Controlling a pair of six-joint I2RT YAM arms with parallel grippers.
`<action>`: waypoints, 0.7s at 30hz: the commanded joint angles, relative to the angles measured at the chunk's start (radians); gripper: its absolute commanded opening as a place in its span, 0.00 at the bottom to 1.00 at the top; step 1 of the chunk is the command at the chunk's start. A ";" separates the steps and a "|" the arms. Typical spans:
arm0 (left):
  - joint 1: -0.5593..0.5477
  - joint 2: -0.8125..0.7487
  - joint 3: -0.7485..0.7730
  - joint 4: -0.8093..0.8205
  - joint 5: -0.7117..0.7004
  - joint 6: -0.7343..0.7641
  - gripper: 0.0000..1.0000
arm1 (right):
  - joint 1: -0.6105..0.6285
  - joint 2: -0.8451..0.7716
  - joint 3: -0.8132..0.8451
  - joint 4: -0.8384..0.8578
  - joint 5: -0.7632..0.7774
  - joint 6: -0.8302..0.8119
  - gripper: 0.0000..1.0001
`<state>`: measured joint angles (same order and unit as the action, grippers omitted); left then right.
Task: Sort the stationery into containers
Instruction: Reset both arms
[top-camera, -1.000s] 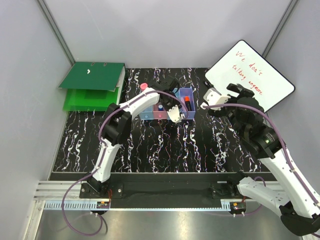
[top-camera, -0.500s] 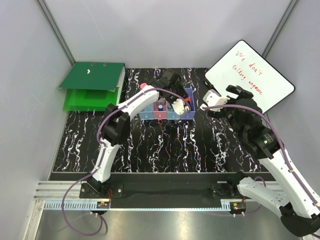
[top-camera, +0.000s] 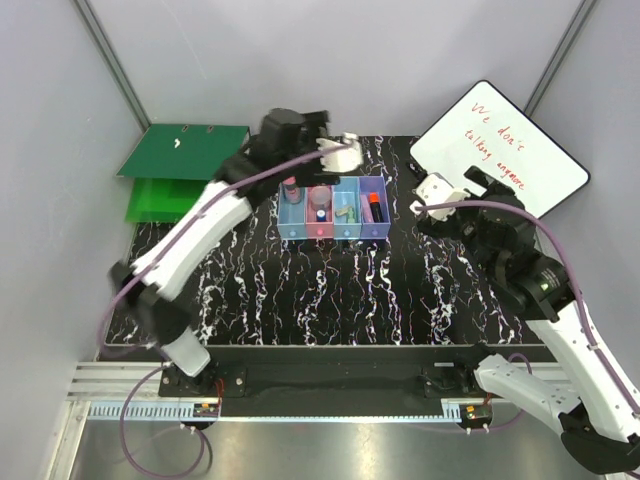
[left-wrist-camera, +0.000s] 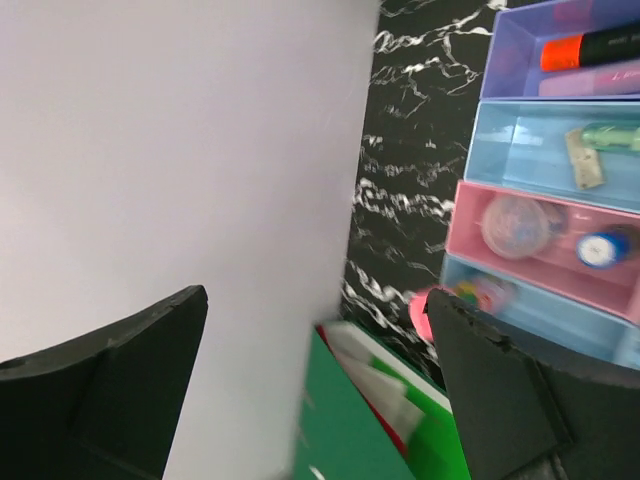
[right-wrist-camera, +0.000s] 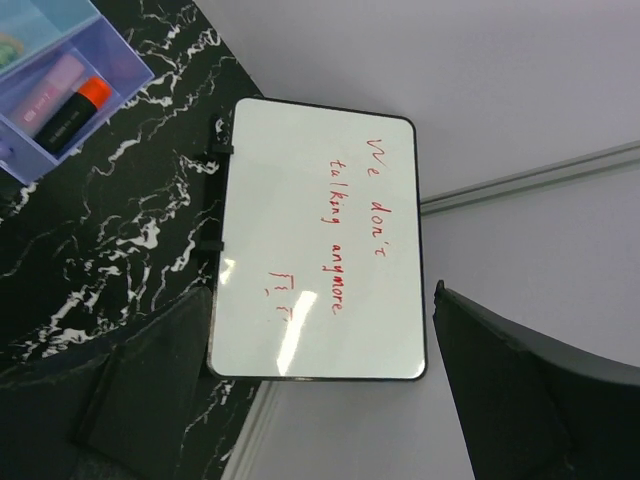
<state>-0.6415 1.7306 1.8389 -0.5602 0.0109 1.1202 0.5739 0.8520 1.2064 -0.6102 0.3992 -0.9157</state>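
The containers (top-camera: 333, 232) are a joined row of blue, pink, blue and purple bins at mid-table. A pink-capped tube (top-camera: 291, 186) stands in the left blue bin. A blue piece (top-camera: 320, 213) lies in the pink bin, beside a clear round piece (left-wrist-camera: 520, 224). A green piece (top-camera: 347, 212) and a beige piece (left-wrist-camera: 586, 164) lie in the second blue bin. An orange-capped marker (top-camera: 374, 208) is in the purple bin (left-wrist-camera: 520, 45). My left gripper (top-camera: 338, 152) hangs open and empty, high behind the bins. My right gripper (top-camera: 442, 192) is open and empty beside the whiteboard.
Two green binders (top-camera: 185, 170) lie stacked at the back left. A whiteboard (top-camera: 500, 150) with red writing leans at the back right, also in the middle of the right wrist view (right-wrist-camera: 320, 240). Grey walls close in the table on three sides.
My left arm has lifted out of the bins and swung up and back, its jaws opening wide. The right arm shifted only slightly.
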 joint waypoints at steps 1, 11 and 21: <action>0.023 -0.285 -0.180 -0.122 -0.101 -0.518 0.99 | -0.006 -0.037 0.056 -0.037 -0.071 0.162 1.00; 0.151 -0.839 -0.562 -0.293 -0.096 -0.931 0.99 | -0.006 0.050 0.143 -0.386 -0.153 0.512 1.00; 0.152 -0.987 -0.705 -0.270 -0.262 -1.034 0.99 | -0.005 0.028 0.180 -0.421 -0.195 0.779 1.00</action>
<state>-0.4908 0.7528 1.1751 -0.8677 -0.1692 0.1452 0.5713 0.8944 1.3388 -1.0225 0.1661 -0.2691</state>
